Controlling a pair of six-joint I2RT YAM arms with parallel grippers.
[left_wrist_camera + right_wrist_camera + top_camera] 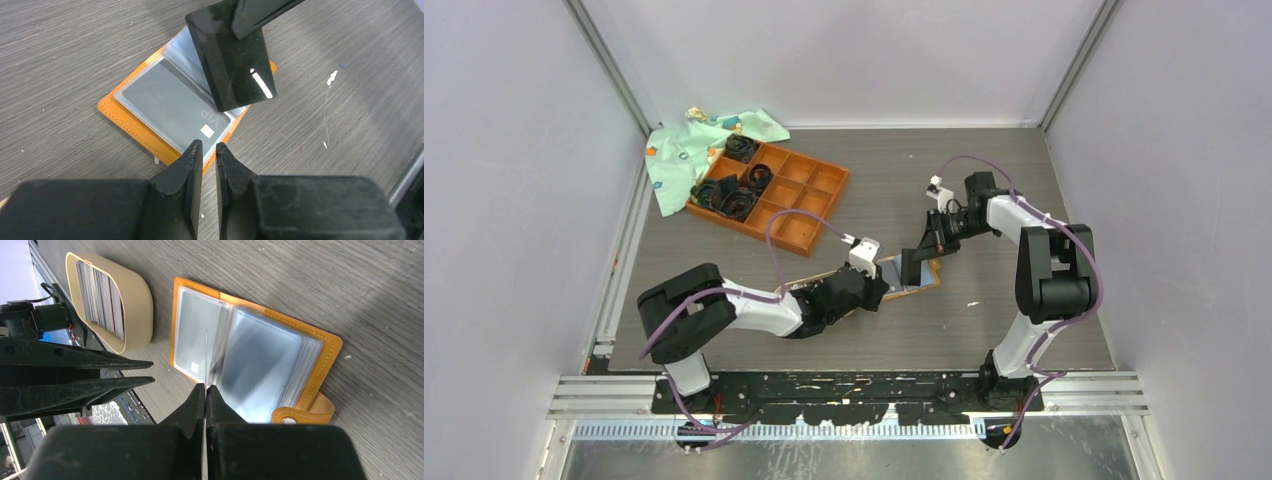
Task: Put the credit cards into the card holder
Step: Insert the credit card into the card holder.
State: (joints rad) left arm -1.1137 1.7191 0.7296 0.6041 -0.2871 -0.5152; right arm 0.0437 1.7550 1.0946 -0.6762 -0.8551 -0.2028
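Card [232, 60] broadside left-wrist, edge-on right-wrist | right tool [205, 390] pinching it | left tool [209, 150] ajar

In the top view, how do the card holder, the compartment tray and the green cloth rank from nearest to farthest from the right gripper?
1. card holder, directly beneath the right gripper, mid-table.
2. compartment tray, further left and back.
3. green cloth, back left corner, beyond the tray.

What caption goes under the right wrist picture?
Right end effector pinches a card edge-on over the open orange card holder, near a tan dish.
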